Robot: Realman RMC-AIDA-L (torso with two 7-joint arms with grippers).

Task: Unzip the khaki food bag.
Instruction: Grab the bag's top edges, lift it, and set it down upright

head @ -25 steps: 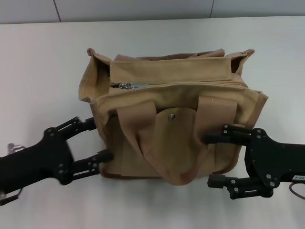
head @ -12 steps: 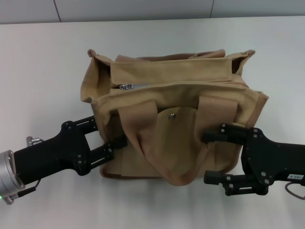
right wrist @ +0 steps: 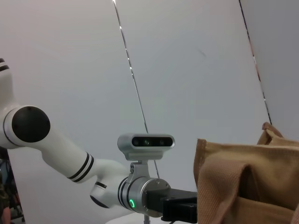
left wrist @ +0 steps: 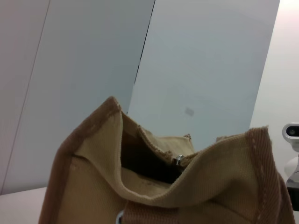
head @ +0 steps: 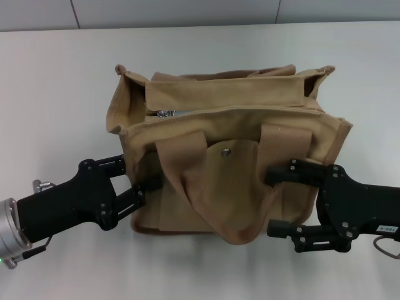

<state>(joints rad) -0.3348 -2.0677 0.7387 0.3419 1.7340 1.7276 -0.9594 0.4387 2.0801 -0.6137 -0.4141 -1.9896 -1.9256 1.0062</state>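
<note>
Khaki food bag [head: 225, 169] between both hands

White table [head: 56, 81]; pale panelled wall [head: 175, 12] behind, dark vertical seams.

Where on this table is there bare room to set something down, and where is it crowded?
Bare table lies left of the khaki food bag, behind it up to the wall, and to its right. The near edge is crowded: the closing left gripper and open right gripper flank the bag's front corners.

White tabletop [head: 56, 94]; pale panelled wall [head: 175, 12] behind, apparently seamed.
</note>
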